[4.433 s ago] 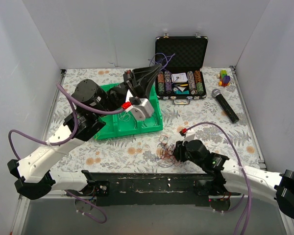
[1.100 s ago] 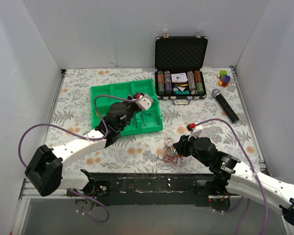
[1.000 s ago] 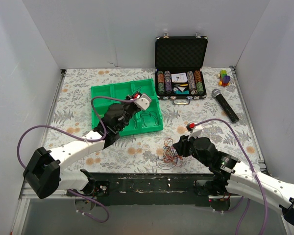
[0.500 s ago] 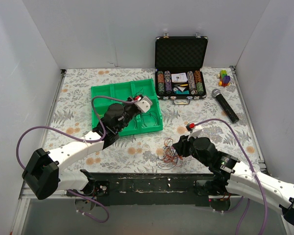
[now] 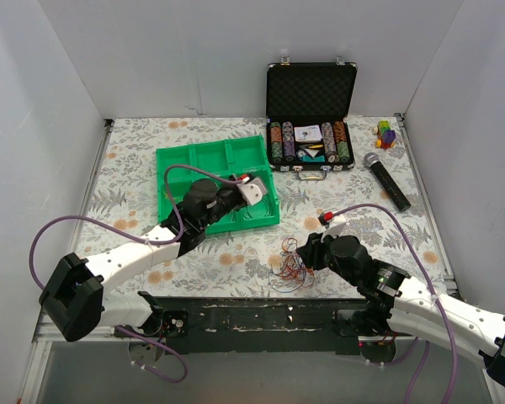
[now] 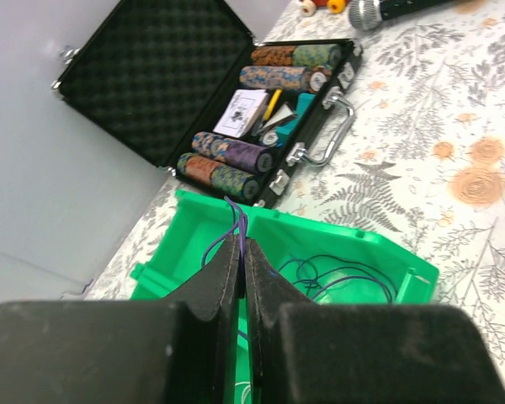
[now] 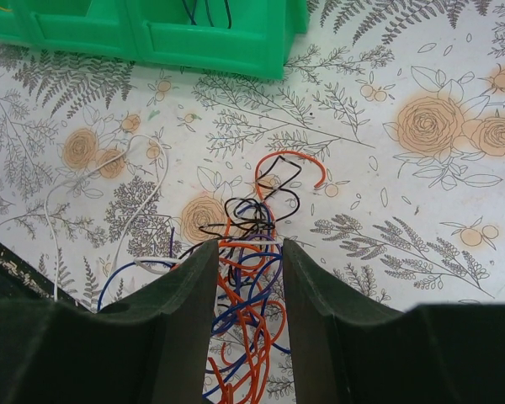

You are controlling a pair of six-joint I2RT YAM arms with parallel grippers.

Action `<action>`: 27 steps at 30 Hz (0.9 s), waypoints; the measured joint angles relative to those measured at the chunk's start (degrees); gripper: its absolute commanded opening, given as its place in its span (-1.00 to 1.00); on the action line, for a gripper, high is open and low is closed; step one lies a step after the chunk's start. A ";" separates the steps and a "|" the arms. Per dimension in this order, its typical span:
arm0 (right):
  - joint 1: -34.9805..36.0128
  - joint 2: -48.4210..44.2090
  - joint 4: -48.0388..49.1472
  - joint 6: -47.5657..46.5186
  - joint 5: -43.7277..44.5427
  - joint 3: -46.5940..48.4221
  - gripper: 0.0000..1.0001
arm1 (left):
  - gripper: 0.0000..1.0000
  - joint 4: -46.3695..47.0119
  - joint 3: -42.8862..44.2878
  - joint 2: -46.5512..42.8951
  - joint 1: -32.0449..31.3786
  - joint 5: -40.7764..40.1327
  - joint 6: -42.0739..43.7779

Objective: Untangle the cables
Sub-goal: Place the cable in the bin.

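Observation:
The cables (image 5: 288, 268) lie as a tangle of thin red, orange, blue, black and white wires on the flowered cloth near the front edge. My right gripper (image 7: 248, 246) hangs part open just above this tangle (image 7: 254, 290), a finger on either side, part of it held between them. My left gripper (image 6: 241, 244) is shut on a thin purple cable (image 6: 238, 220) above the green tray (image 6: 353, 238). More dark thin cables (image 6: 345, 273) are coiled in one tray compartment. In the top view the left gripper (image 5: 254, 192) sits over the tray's right part.
An open black case of poker chips (image 5: 310, 126) stands behind the tray. A microphone (image 5: 386, 180) and small coloured blocks (image 5: 386, 133) lie at the back right. One white wire (image 7: 143, 185) trails loose to the left of the tangle.
My left gripper has come down a long way over the tray, still shut on the purple cable. The right arm has risen a little.

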 measured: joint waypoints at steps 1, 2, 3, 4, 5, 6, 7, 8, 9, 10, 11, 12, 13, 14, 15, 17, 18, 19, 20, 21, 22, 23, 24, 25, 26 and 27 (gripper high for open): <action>0.00 0.00 0.02 0.00 0.07 0.00 -0.12 | -1.00 -0.20 0.00 0.26 -0.04 0.94 0.00; 0.00 0.00 0.02 0.00 0.11 0.00 -0.11 | -1.00 -0.31 0.02 0.68 -0.11 1.42 0.02; 0.00 0.00 0.02 0.00 0.13 0.00 -0.11 | -1.00 -0.46 0.02 1.11 -0.20 1.70 0.04; 0.00 0.00 0.00 0.00 0.15 0.00 -0.12 | -1.00 -0.59 0.04 1.81 -0.31 1.81 0.04; 0.00 -0.02 0.00 0.00 0.20 0.00 -0.12 | -1.00 -0.81 0.15 2.69 -0.33 1.90 0.02; 0.00 -0.04 0.00 0.00 0.28 0.00 -0.12 | -1.00 -0.90 0.31 3.67 -0.35 1.86 -0.13; 0.00 -0.09 0.00 0.00 0.35 0.00 -0.12 | -1.00 -1.03 0.46 4.70 -0.35 1.77 -0.50; 0.00 -0.11 0.00 0.00 0.35 0.00 -0.12 | -1.00 -1.09 0.66 5.68 -0.35 1.64 -0.92; 0.00 -0.11 0.00 -0.02 0.39 0.00 -0.12 | -1.00 -1.27 0.94 6.67 -0.35 1.60 -1.25; 0.00 -0.11 0.00 -0.02 0.44 0.00 -0.12 | -1.00 -1.31 1.22 7.52 -0.35 1.60 -1.49; 0.00 -0.11 -0.02 -0.07 0.52 0.00 -0.11 | -1.00 -1.27 1.44 8.35 -0.35 1.57 -1.73; 0.00 -0.11 -0.02 -0.09 0.57 0.00 -0.12 | -1.00 -1.05 1.64 9.18 -0.33 1.51 -1.97; 0.00 -0.11 -0.02 -0.15 0.66 0.02 -0.12 | -1.00 -0.76 1.90 10.05 -0.33 1.42 -2.16; 0.00 -0.11 -0.02 -0.20 0.74 0.00 -0.12 | -1.00 -0.66 2.38 11.13 -0.33 1.25 -2.34; 0.00 -0.11 -0.02 -0.22 0.76 0.02 -0.12 | -1.00 -0.46 2.99 12.33 -0.33 1.03 -2.43; 0.00 -0.11 -0.04 -0.20 0.90 0.02 -0.12 | -1.00 -0.42 4.42 14.84 -0.33 0.59 -2.51; 0.00 -0.11 -0.09 -0.20 1.07 0.02 -0.12 | -1.00 -0.48 5.22 16.17 -0.33 0.33 -2.56; 0.00 -0.09 -0.13 -0.20 1.25 0.02 -0.13 | -1.00 -0.66 6.01 17.46 -0.33 0.00 -2.56; -0.02 -0.07 -0.22 -0.17 1.44 0.02 -0.13 | -1.00 -0.87 6.80 18.56 -0.33 -0.33 -2.58; -0.07 -0.02 -0.35 -0.17 1.55 0.02 -0.13 | -1.00 -1.01 7.58 19.58 -0.33 -0.52 -2.69; -0.07 0.04 -0.44 -0.15 1.64 0.04 -0.13 | -1.00 -1.16 8.15 20.33 -0.33 -0.70 -2.78; -0.09 0.07 -0.50 -0.15 1.68 0.04 -0.13 | -1.00 -1.42 8.76 20.98 -0.33 -0.90 -2.97; -0.11 0.07 -0.52 -0.15 1.70 0.04 -0.13 | -1.00 -1.68 9.27 21.44 -0.33 -1.01 -3.19; -0.13 0.07 -0.55 -0.15 1.75 0.09 -0.13 | -1.00 -1.95 9.60 21.66 -0.33 -1.03 -3.43; -0.22 0.07 -0.55 -0.13 1.79 0.15 -0.13 | -0.99 -2.12 9.94 21.88 -0.28 -1.03 -3.69; -0.33 0.02 -0.55 -0.07 1.84 0.20 -0.13 | -0.97 -2.34 10.29 22.08 -0.26 -1.03 -4.00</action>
